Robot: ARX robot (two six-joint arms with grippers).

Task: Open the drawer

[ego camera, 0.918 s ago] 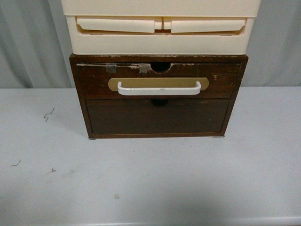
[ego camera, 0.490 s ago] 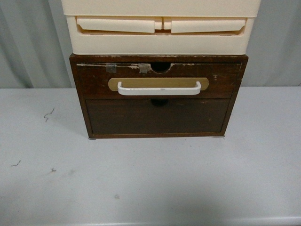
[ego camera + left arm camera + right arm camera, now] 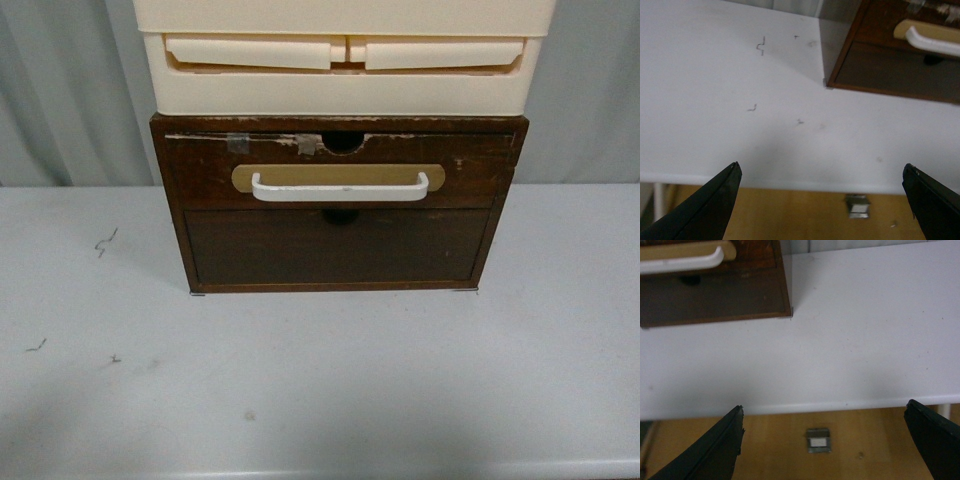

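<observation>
The drawer (image 3: 200, 170) is the upper dark brown scuffed front of a wooden chest on the white table. It is shut, with a white bar handle (image 3: 340, 188) on a tan oval plate, a semicircular top notch (image 3: 343, 142) and tape bits. Neither arm shows in the front view. My left gripper (image 3: 822, 172) is open and empty, back over the table's near edge, with the handle (image 3: 932, 41) far ahead. My right gripper (image 3: 824, 412) is open and empty, also over the near edge, with the handle (image 3: 682, 262) far ahead.
Cream plastic drawers (image 3: 340, 60) are stacked on the chest. A plain dark handleless panel (image 3: 335, 245) sits below the drawer. The white table (image 3: 320, 380) stretches in front, with small dark marks (image 3: 103, 243) at the left. A grey curtain hangs behind. Wooden floor (image 3: 790, 445) lies beyond the table edge.
The front view has shifted very slightly, so the chest sits a few pixels to the right. The drawer has not moved.
</observation>
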